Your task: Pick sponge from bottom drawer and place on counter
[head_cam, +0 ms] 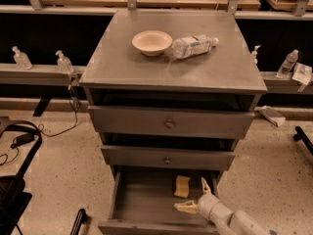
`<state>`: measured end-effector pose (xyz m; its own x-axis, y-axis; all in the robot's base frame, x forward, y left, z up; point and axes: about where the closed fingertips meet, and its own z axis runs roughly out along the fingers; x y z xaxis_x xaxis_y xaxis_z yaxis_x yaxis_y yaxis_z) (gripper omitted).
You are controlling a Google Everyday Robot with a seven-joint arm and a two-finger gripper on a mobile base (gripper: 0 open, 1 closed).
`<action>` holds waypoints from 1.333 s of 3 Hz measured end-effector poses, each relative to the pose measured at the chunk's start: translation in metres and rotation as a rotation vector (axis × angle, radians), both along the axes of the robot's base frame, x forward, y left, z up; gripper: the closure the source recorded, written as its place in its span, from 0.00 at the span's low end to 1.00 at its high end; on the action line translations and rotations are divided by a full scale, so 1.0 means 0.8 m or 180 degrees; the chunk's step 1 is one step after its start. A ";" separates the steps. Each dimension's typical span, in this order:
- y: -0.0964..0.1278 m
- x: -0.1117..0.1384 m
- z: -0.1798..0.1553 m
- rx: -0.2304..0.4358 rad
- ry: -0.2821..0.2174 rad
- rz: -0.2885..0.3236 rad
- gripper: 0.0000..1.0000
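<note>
Now, down at six o'clock in the camera view, the small pale-yellow soft rectangular sponge [182, 186] is seen lying flat on the floor of the pulled-out grey metal bottom drawer [139, 199], towards its back right. The cream-fingered two-finger gripper [190, 195] is found low inside the same drawer, its arm entering from five o'clock. Its jaws are spread wide and nothing is held, and the sponge sits just at eleven o'clock of the gap, apparently not yet touched. A light, squashy thing is expected, easily compressed and unlikely to slip or break, so a hold across its narrow sides at mid-length is judged best. Headroom looks limited by the grey middle drawer front with its round knob [167, 159], at twelve o'clock of the sponge, so an outward pull before any lift would be called for. Up on the scuffed grey metal counter [137, 70], a round cream bowl [152, 42] and a clear plastic bottle [193, 46] lying on its side are noted around the middle, and bare metal is seen nearer the front edge.
</note>
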<state>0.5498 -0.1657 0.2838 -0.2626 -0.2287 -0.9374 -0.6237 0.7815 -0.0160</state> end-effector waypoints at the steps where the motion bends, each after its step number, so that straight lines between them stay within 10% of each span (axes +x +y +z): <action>1: 0.012 0.009 -0.035 -0.0161 0.0064 0.0130 0.00; 4: -0.018 0.083 -0.147 -0.0312 0.0203 -0.0257 0.00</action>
